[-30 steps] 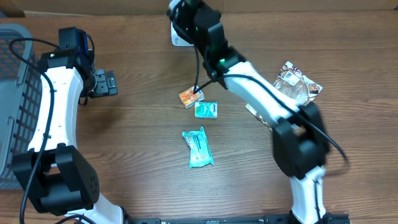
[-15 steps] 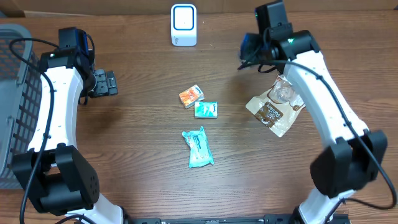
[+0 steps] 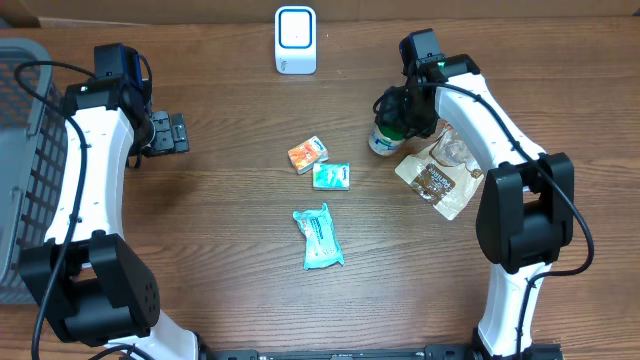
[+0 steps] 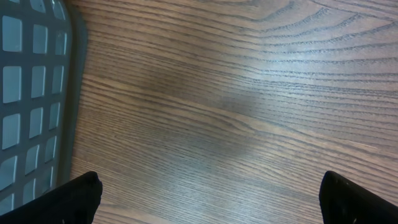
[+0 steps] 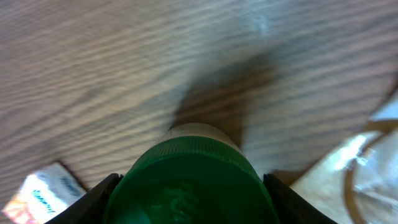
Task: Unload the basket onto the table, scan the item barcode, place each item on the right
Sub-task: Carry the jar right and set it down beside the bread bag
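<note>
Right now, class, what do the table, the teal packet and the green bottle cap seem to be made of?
The table: wood or wood-look laminate, matte; grain lines show.
The teal packet: thin plastic film, glossy; crinkled, crimped ends.
The green bottle cap: probably moulded plastic, smooth; blurred up close.

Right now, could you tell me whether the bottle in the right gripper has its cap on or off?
On: a green cap tops the bottle, held in the right gripper.

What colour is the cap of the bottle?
Green cap; the right wrist view shows it best.
</note>
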